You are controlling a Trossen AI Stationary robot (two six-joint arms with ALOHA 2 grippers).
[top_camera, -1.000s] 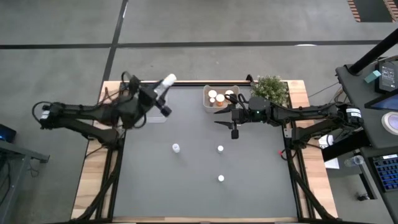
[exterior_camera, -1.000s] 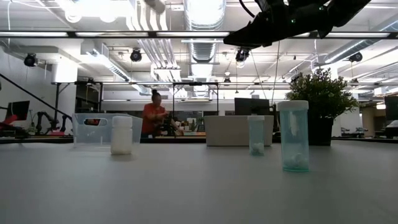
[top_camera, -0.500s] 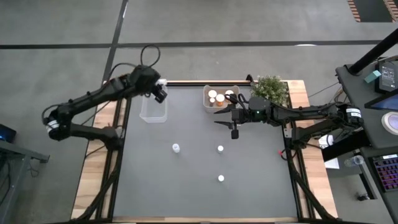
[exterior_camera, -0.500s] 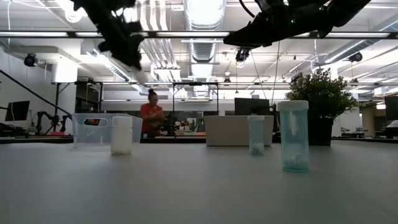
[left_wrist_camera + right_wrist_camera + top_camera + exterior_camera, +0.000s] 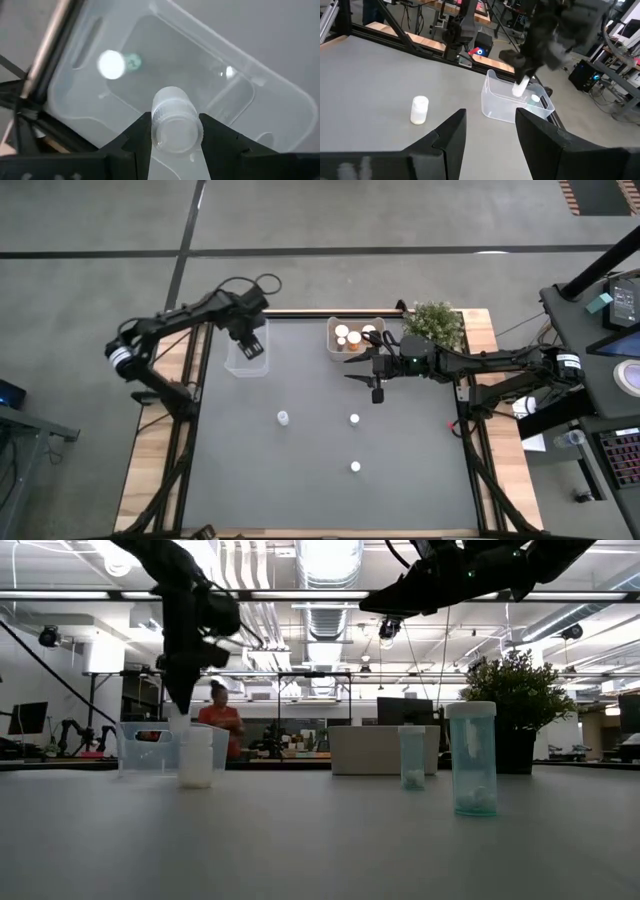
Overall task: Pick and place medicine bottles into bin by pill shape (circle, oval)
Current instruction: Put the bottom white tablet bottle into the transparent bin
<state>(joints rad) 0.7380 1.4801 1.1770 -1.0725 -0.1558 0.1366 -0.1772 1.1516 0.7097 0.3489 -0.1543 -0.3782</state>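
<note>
My left gripper (image 5: 250, 346) points down over a clear bin (image 5: 236, 366) at the table's far left and is shut on a pale medicine bottle (image 5: 172, 117). One white-capped bottle (image 5: 112, 65) lies inside that bin. My right gripper (image 5: 377, 387) hangs open and level above the table's middle, just on the near side of a beige bin (image 5: 331, 340) that holds several orange bottles. Three small bottles stand on their bases on the dark mat (image 5: 283, 418), (image 5: 354, 419), (image 5: 355, 467). My left gripper pinches the pale bottle's upper part (image 5: 156, 125) between its two fingers, one on each side of the round body. The fingers come from above, along the bottle. Its free end (image 5: 518, 91) hangs slightly tilted below the fingertips, just inside the clear bin's opening.
A green potted plant (image 5: 436, 324) stands at the far right beside the beige bin. In the low view a person (image 5: 218, 723) shows in the room beyond the table. Bare mat lies around the three standing bottles.
My left gripper has swung in over the clear bin, tipped from about level to pointing down and sunk toward it, still holding the pale bottle. The bottle, which pointed toward the far edge, now hangs below the fingers.
</note>
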